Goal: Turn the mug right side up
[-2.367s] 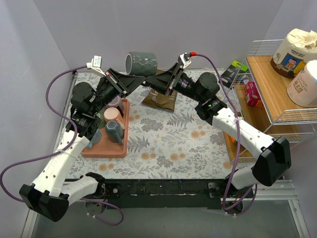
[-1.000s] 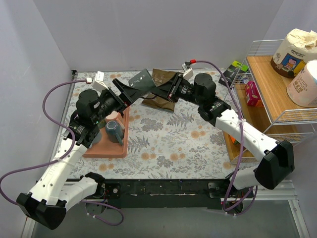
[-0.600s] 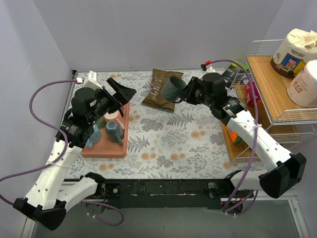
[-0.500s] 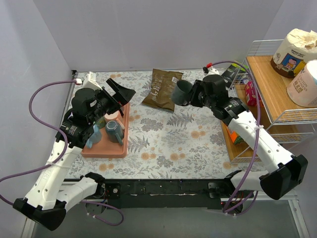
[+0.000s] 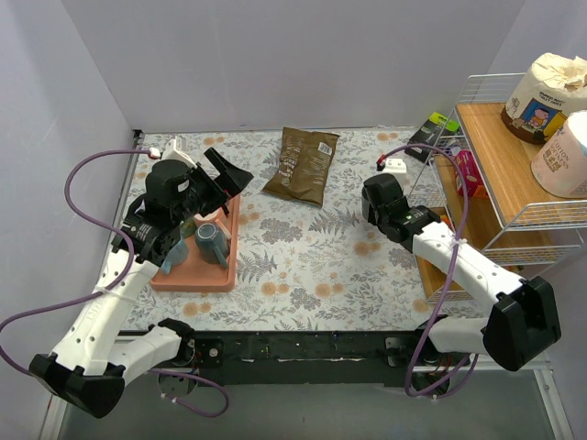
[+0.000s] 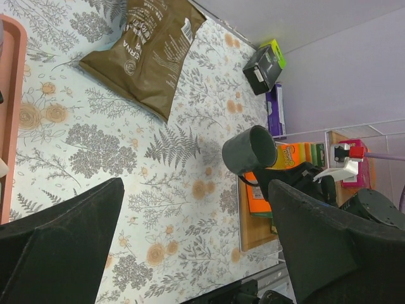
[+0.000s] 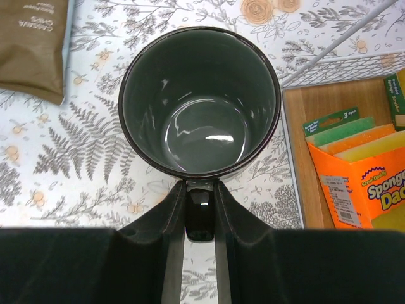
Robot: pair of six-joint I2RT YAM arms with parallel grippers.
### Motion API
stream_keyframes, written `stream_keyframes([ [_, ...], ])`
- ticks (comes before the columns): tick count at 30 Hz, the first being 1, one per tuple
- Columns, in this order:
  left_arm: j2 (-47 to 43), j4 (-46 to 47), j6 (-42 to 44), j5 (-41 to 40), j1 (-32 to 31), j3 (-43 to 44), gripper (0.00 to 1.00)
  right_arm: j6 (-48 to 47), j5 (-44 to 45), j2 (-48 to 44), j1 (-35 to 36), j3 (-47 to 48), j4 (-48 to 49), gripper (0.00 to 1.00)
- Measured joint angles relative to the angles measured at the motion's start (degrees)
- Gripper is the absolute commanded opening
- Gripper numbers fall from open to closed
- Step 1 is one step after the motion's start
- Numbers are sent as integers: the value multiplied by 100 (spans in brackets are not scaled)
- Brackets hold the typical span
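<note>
The dark grey mug [image 7: 199,101] has its mouth turned up toward the right wrist camera, and its inside is empty. My right gripper [image 7: 200,190] is shut on its handle [image 7: 200,218], which sits pinched between the two fingers. From the left wrist, the mug [image 6: 250,149] stands low at the right side of the floral table; I cannot tell if it touches. Seen from above, the right wrist [image 5: 378,198] covers the mug. My left gripper [image 5: 229,174] hangs wide open and empty over the left side, far from the mug.
A brown snack bag [image 5: 303,163] lies at the back middle. A pink tray [image 5: 195,277] on the left holds other mugs [image 5: 211,240]. Right of the mug are a wire shelf [image 5: 514,215] and an orange sponge pack [image 7: 357,177] on its wooden board.
The right arm swung down from high at the back to the table's right side, carrying the mug and turning it mouth up. The left gripper let go and pulled back left over the tray.
</note>
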Motion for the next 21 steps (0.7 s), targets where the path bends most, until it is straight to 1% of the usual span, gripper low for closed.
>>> stream_keyframes([
  [4,7,-59,-24,-2,0,-55,98,2,337,168,0,-356,730,1],
  [9,4,-160,-114,-7,0,-175,98,37,415,597,-70,-599,1523,1],
  [13,4,-280,-181,-26,0,-210,98,37,269,885,-221,-706,1993,1],
  [21,20,-413,-238,-114,0,-210,98,2,-205,1300,-789,-892,2949,1],
])
